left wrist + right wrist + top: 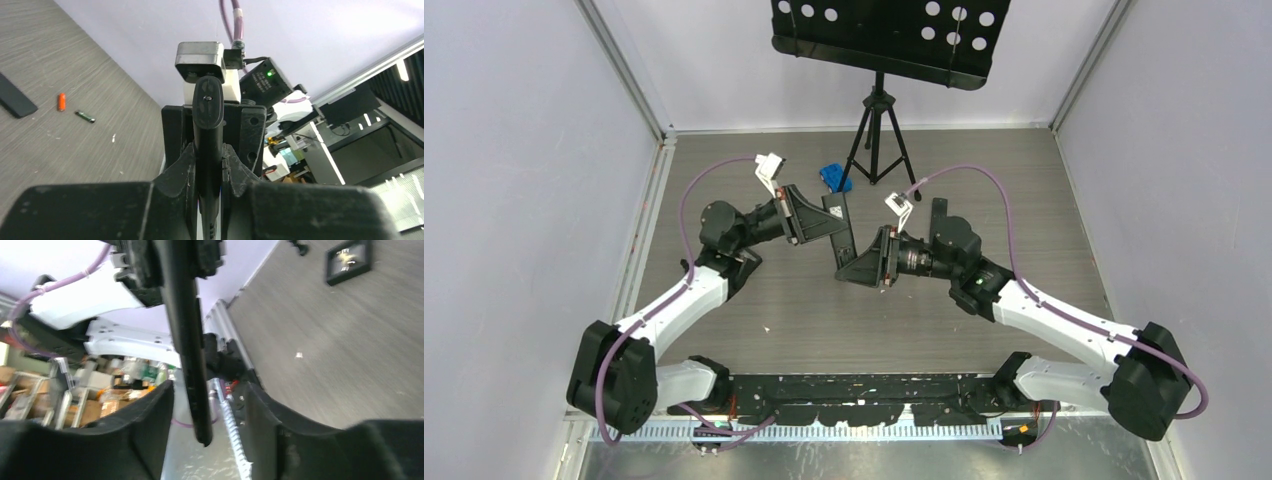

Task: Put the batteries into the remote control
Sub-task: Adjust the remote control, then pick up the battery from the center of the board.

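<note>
My left gripper is shut on the remote control, a slim black bar held edge-on above the table. In the top view the remote control hangs between the left gripper and the right gripper. The right gripper is open. The remote control's free end sits in the gap between its fingers, touching neither. Two batteries lie on the table in the left wrist view: an orange battery and a dark green battery.
A flat black piece lies near the batteries. A tripod with a perforated black stand is at the table's far side, a small blue object beside it. A small black square frame lies on the table.
</note>
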Action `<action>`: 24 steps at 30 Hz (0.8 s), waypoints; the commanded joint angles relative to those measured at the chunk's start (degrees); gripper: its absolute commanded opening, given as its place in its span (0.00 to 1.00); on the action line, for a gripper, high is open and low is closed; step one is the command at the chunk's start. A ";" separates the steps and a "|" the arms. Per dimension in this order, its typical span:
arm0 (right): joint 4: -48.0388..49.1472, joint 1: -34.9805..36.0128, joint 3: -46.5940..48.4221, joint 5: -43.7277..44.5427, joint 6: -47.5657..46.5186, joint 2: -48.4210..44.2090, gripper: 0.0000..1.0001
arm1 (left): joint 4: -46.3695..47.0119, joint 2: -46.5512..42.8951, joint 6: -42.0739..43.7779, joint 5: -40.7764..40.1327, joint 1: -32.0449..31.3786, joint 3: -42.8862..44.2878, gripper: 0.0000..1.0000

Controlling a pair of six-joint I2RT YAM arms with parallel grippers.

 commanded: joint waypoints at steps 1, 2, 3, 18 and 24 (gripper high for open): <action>-12.60 -0.49 3.72 12.12 -5.99 -3.27 0.67 | -9.99 -1.55 10.14 -3.00 0.33 2.13 0.00; -16.97 -0.63 4.31 16.55 -7.63 -4.48 0.70 | -15.69 -2.51 13.79 -5.18 0.50 2.43 0.00; -21.23 -0.94 4.94 21.32 -8.72 -6.06 0.71 | -21.81 -3.60 19.05 -8.19 0.59 2.84 0.00; -60.75 -24.14 10.35 59.30 -3.65 6.54 0.53 | -52.79 -10.42 34.02 -29.94 0.60 5.73 0.00; -54.58 -27.66 10.18 56.87 -5.20 13.38 0.52 | -52.74 -10.23 33.89 -28.80 0.61 5.26 0.00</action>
